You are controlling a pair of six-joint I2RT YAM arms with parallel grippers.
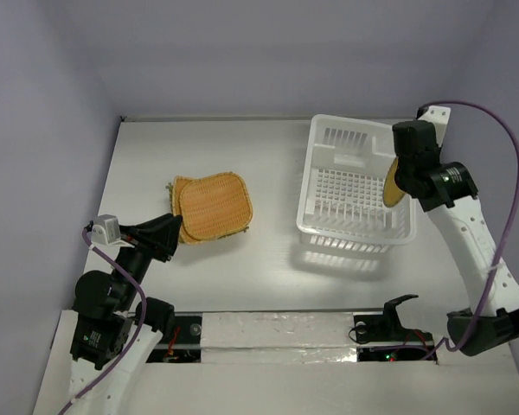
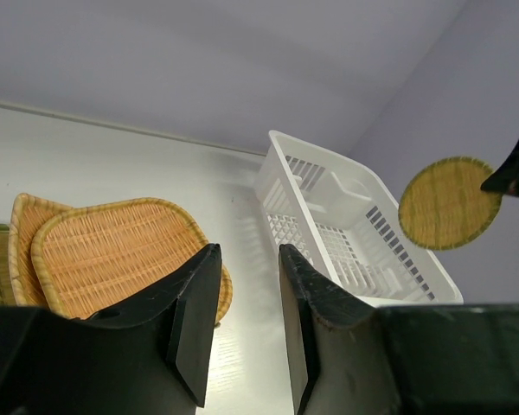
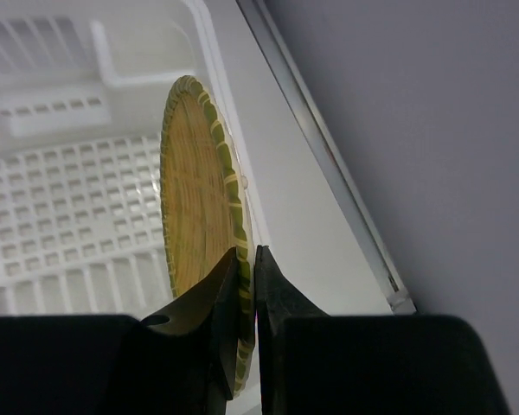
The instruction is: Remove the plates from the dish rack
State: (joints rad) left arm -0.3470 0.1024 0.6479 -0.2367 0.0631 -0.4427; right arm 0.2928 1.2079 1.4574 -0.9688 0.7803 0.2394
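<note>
The right gripper (image 3: 246, 264) is pinching the rim of a round plate (image 3: 199, 190), holding it on edge in the air over the right side of the dish rack (image 1: 316, 186). The left gripper (image 2: 248, 259) is hovering with its fingers spread, gripping nothing, just beside a stack of plates (image 1: 212, 206) lying flat on the table (image 1: 268, 268), well apart from the rack.

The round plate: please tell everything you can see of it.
The round plate is a flat woven disc, tan-yellow with a green-and-yellow banded rim. It stands on edge, held over the right side of the white dish rack. The right pincer is shut on its rim; nothing else seems to touch it.
</note>
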